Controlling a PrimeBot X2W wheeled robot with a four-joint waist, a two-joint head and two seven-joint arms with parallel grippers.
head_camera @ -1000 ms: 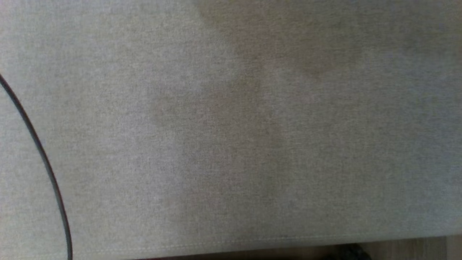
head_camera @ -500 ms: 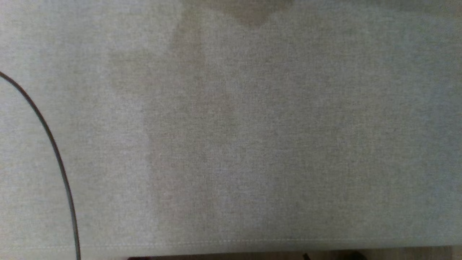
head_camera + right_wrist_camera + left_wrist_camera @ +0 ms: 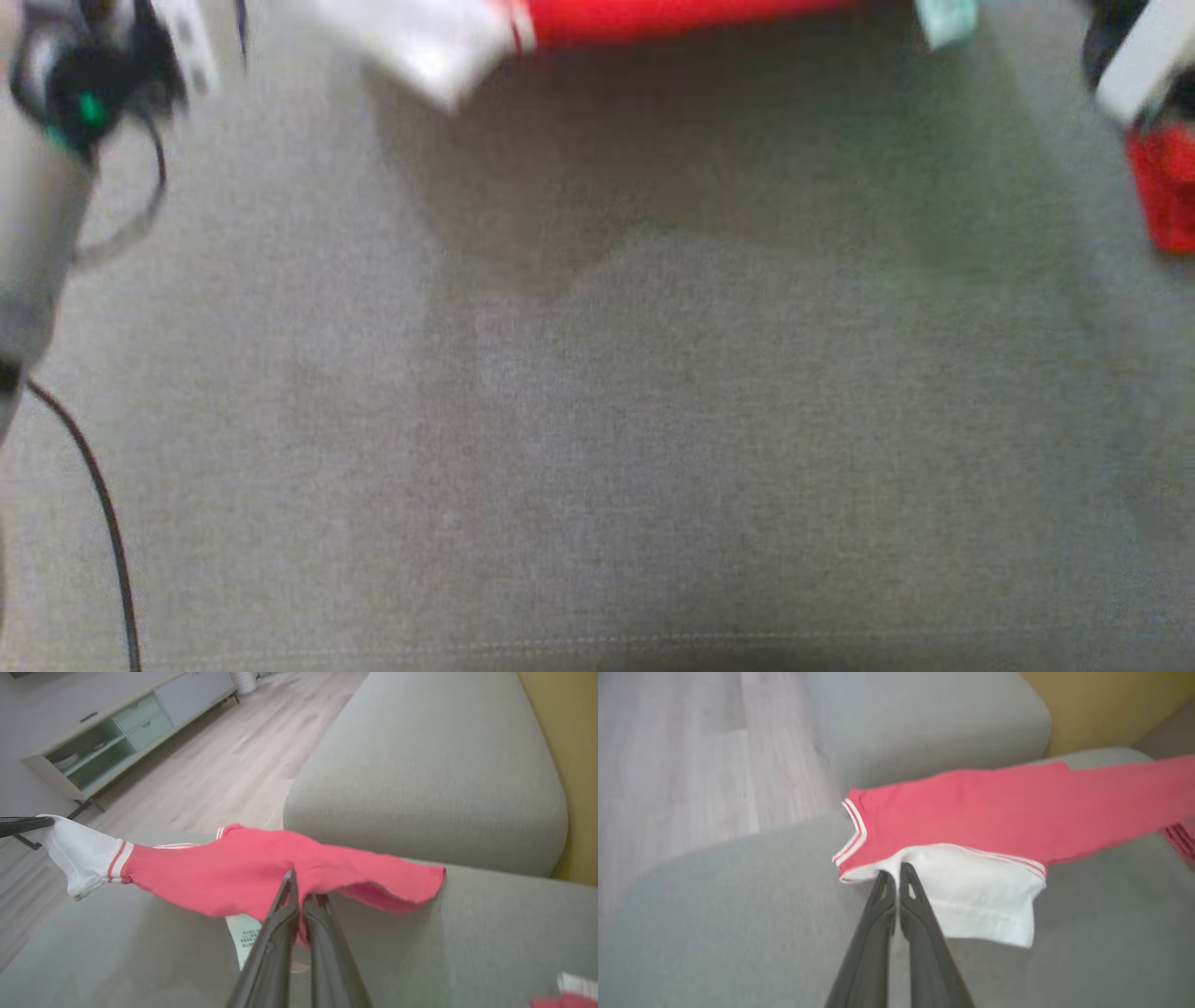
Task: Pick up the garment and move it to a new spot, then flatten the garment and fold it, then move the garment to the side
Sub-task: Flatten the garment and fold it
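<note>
Left gripper [image 3: 896, 870]: fingers pinched shut on the white sleeve hem at the left end of the red-and-white shirt [image 3: 994, 812]. The shirt hangs just above the grey sofa seat [image 3: 597, 448], drawn into a band whose long axis runs left to right from one arm to the other, with a printed label [image 3: 245, 940] dangling beneath. Right gripper [image 3: 301, 889]: fingers closed on red fabric near the far end, a short flap loose past the grip. Each arm holds its own end, so laying it down likely means lowering both together along that axis.
</note>
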